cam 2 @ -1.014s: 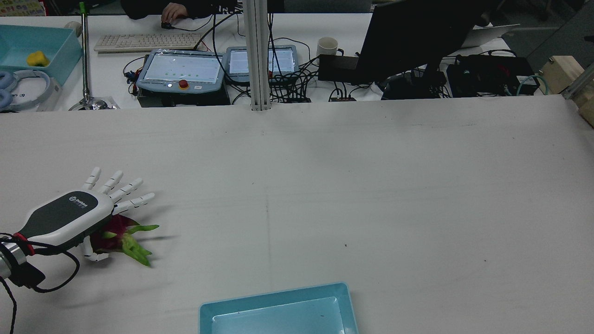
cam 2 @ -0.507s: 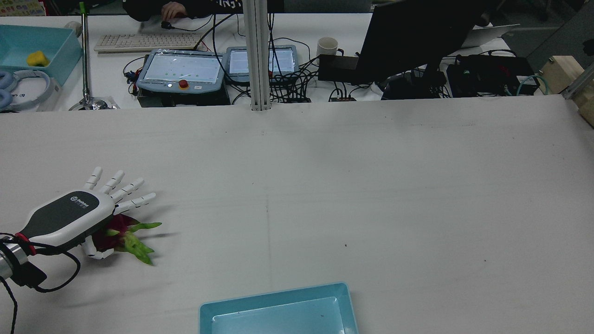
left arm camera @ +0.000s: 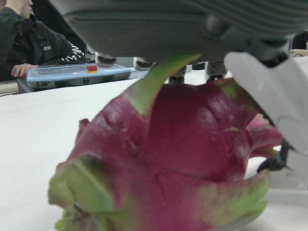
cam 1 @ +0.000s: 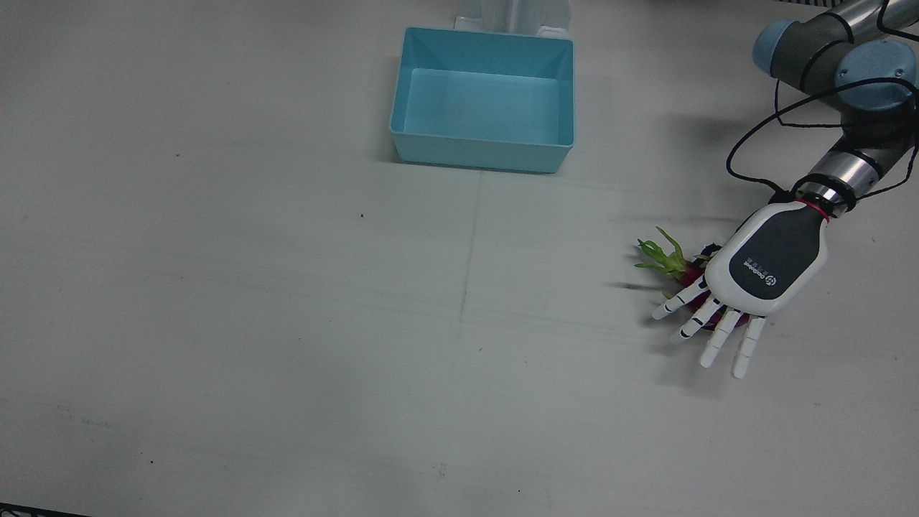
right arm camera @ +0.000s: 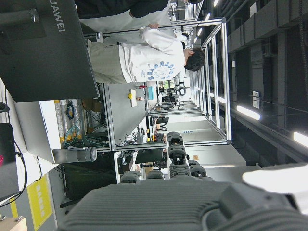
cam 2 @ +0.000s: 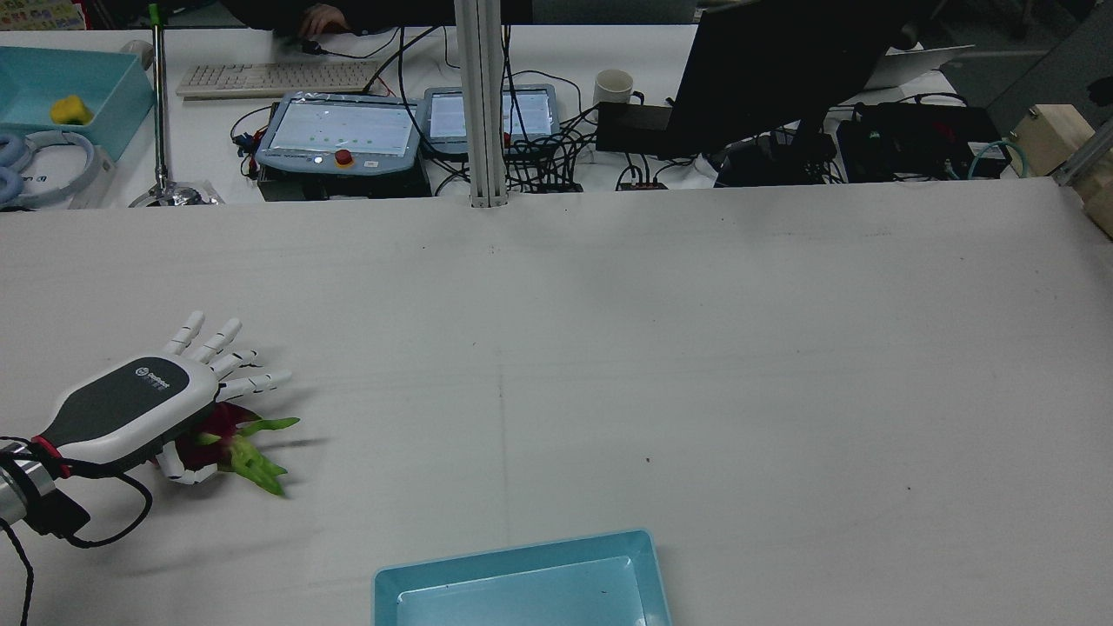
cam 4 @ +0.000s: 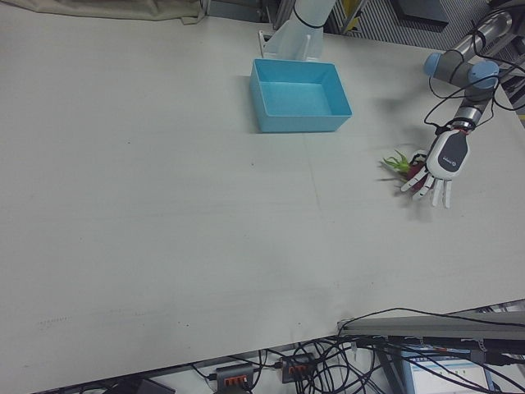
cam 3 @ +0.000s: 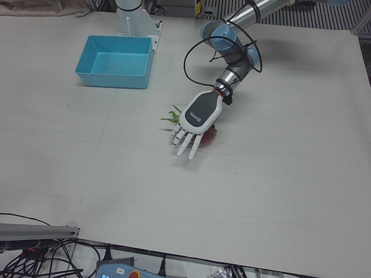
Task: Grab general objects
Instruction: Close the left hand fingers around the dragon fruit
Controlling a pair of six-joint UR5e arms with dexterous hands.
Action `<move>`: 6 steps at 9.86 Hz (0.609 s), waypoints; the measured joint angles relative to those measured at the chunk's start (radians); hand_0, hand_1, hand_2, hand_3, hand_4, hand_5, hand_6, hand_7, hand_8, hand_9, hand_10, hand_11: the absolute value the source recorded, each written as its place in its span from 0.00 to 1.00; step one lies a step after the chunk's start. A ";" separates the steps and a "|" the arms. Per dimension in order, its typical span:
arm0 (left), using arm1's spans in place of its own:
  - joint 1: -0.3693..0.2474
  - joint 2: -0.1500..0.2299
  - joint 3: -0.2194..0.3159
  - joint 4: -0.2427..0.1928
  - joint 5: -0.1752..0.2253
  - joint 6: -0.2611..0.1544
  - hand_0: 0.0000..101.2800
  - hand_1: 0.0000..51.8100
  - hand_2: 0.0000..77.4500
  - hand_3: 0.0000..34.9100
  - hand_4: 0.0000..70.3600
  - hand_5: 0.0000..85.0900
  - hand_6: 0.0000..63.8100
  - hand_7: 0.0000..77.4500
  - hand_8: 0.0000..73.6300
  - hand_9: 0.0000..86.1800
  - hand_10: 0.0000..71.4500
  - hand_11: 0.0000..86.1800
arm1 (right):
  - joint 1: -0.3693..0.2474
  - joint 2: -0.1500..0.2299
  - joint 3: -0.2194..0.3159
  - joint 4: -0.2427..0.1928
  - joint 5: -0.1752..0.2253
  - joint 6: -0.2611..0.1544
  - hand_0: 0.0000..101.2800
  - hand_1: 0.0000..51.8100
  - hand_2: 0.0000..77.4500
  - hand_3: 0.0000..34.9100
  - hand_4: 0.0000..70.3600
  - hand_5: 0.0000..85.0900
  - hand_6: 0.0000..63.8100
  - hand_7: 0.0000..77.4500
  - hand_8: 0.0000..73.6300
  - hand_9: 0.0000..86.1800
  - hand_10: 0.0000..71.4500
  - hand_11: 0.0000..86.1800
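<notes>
Since a second ago the left hand [cam 2: 130, 413] has dropped lower over the dragon fruit [cam 2: 230, 443] and its fingers have begun to tip down; fruit itself hardly shifted. Table [cam 2: 609, 348] otherwise bare apart from the blue bin [cam 1: 482, 99] at the middle of the robot-side edge, empty. Fruit lies on the robot's left, well apart from the bin. Hand palm-down right over it, fingers spread and extended past it, not closed, holding nothing yet. To do this well, I'd judge: settle the palm onto the red body, then curl fingers round the far side with thumb under the near side; avoid pinching the green leaf tips, which would slip or bend. Hand camera shows palm just above the fruit's skin, hidden from the overhead views; front view shows leaves pointing toward the bin. Right hand [right arm camera: 192, 202]: only its own camera shows it, aimed off at the room; fingers open, holding nothing.
</notes>
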 joint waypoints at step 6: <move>0.000 -0.001 0.007 -0.003 0.000 0.001 0.58 0.00 0.59 0.00 0.12 0.20 0.10 0.33 0.06 0.01 0.02 0.01 | 0.000 0.000 0.000 0.000 0.000 0.000 0.00 0.11 0.02 0.00 0.00 0.01 0.00 0.00 0.00 0.01 0.00 0.01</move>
